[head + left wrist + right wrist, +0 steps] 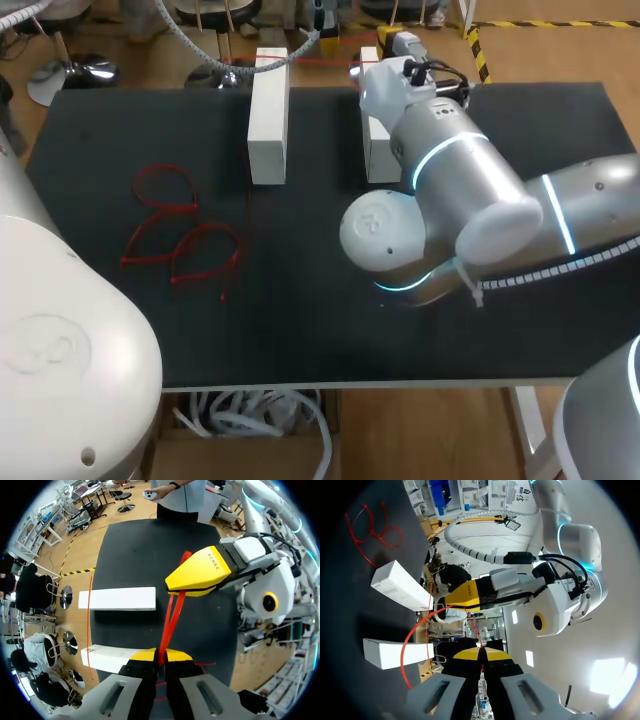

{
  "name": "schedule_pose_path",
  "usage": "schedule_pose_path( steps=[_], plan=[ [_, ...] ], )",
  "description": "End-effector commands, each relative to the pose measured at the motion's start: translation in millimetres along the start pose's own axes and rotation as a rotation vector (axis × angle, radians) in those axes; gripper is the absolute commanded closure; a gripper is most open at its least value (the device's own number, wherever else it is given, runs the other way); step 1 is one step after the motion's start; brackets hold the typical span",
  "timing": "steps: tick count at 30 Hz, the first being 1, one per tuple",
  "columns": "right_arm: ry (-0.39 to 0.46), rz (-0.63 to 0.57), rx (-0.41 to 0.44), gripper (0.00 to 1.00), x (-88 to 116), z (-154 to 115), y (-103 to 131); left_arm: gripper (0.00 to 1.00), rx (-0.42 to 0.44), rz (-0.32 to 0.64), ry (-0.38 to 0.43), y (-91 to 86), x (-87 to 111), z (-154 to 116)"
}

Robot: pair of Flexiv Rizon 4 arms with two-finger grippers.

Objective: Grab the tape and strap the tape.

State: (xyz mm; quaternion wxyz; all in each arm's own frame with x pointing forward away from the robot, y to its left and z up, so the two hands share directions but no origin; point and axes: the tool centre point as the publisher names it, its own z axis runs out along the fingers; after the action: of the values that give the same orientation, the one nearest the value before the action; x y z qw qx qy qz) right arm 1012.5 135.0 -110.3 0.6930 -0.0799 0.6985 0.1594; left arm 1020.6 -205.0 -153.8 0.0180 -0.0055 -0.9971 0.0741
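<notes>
Left gripper (161, 656) pinches red tape (166, 630); right gripper (481, 654) clamps it too. Head view and right wrist view show spare loops (172, 208).

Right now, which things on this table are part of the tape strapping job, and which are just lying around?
Job: red tape, held by left gripper and right gripper; probably left white block and right white block.
Lying about: loose red loops on the table.
</notes>
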Motion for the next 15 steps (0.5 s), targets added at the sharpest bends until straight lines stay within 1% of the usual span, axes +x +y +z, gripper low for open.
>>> schedule_pose_path(
  steps=[1,15],
  plan=[
    [0.013,0.000,-0.008,1.00,-4.9,0.5,-2.4,1.00,-0.004,0.000,0.002,-1.0,-0.6,-0.8],
    [0.001,-0.013,0.004,1.00,4.3,11.8,7.8,1.00,-0.004,0.000,0.002,-1.0,-0.6,-0.8]
  ],
)
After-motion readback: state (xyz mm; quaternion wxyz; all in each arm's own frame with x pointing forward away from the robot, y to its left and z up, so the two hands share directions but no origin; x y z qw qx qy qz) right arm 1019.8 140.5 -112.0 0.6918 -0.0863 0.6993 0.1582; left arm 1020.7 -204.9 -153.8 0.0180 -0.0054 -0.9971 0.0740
